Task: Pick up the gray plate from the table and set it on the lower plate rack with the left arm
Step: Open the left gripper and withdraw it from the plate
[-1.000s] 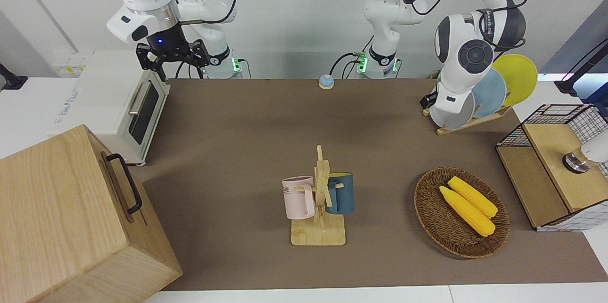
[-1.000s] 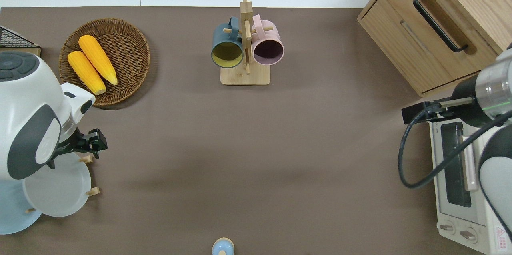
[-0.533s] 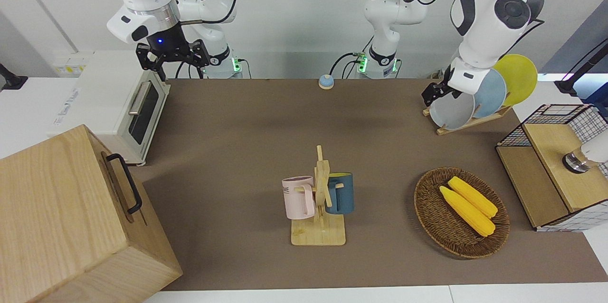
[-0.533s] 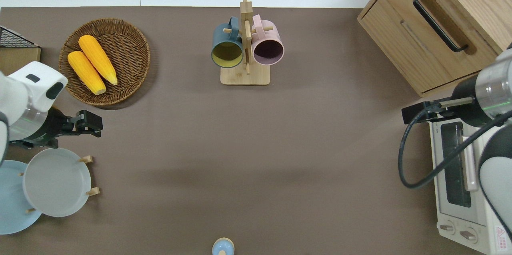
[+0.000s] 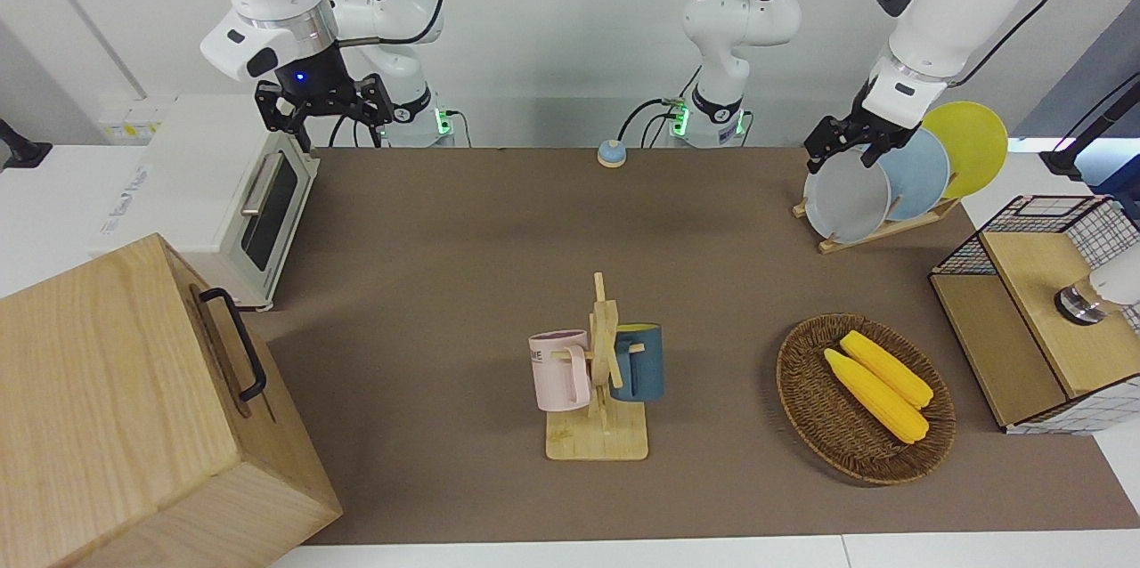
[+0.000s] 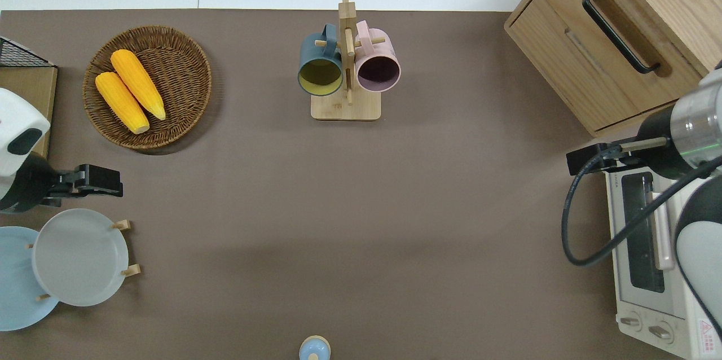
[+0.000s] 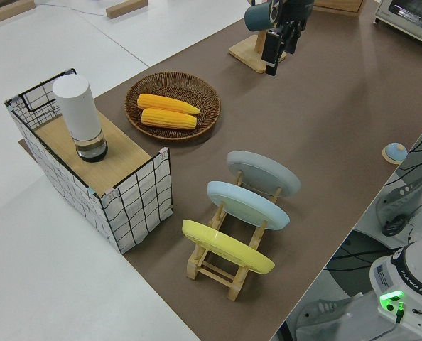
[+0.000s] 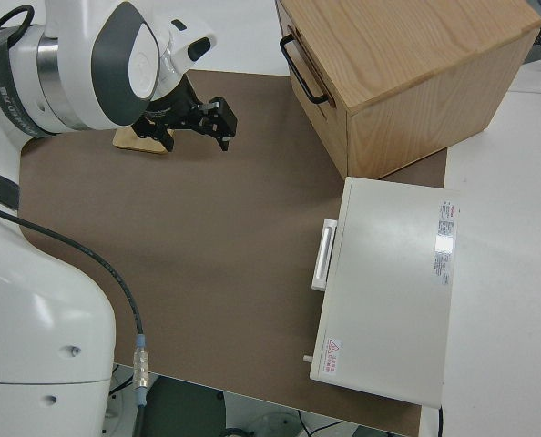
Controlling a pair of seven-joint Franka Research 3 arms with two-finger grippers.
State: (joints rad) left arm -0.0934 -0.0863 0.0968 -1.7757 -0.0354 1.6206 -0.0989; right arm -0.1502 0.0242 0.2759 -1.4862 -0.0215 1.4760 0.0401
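The gray plate (image 6: 79,257) leans in an end slot of the lower plate rack (image 5: 877,232), next to the light blue plate (image 5: 922,172); the yellow plate (image 5: 973,148) stands in the slot past that. The three plates and the rack (image 7: 211,270) also show in the left side view, with the gray plate (image 7: 263,172) at one end. My left gripper (image 6: 98,182) is open and empty, up over the table between the rack and the corn basket, just clear of the gray plate's rim. It also shows in the front view (image 5: 846,148). My right arm is parked, its gripper (image 5: 323,109) open.
A wicker basket (image 6: 186,49) with two corn cobs lies farther from the robots than the rack. A mug stand (image 6: 345,106) holds two mugs. A wire box (image 5: 1024,221) with a white cylinder, a wooden cabinet (image 5: 116,408), a toaster oven (image 5: 267,212) and a small blue knob (image 5: 611,153) are also here.
My left gripper has risen and drawn away from the gray plate's rim. The arm's wrist has lifted clear of the plates. The gray plate stays in the rack. The right arm has not moved.
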